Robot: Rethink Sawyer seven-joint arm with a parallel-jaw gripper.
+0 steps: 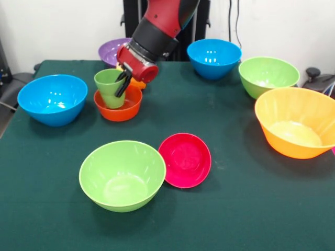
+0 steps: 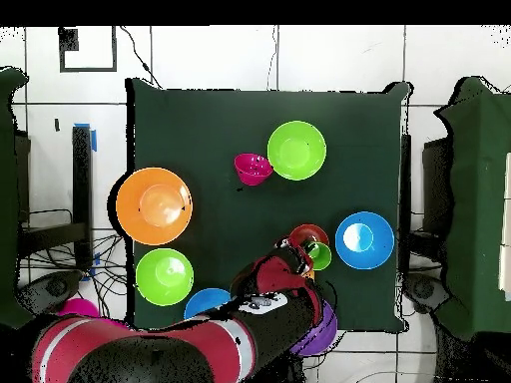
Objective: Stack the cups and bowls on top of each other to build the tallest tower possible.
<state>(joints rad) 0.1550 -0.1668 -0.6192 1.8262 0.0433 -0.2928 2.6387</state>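
A light green cup [image 1: 108, 86] [image 2: 320, 256] stands slightly tilted inside the small orange-red bowl [image 1: 118, 109] [image 2: 306, 236] at the back left. My gripper [image 1: 124, 82] [image 2: 310, 253] is shut on the cup's right rim. Whether the cup's base rests on the bowl is hidden. An orange cup [image 1: 137, 83] peeks out just behind the gripper. The small magenta bowl [image 1: 185, 159] [image 2: 253, 168] leans against a light green bowl [image 1: 121, 175] [image 2: 295, 150] at the front.
Around the table stand a blue bowl [image 1: 52, 98] [image 2: 363, 240] at the left, a purple bowl [image 1: 111, 51] [image 2: 321, 329] and another blue bowl [image 1: 213, 57] [image 2: 207, 302] at the back, and a green bowl [image 1: 268, 76] [image 2: 164, 276] and the large orange bowl [image 1: 298, 121] [image 2: 153, 205] at the right.
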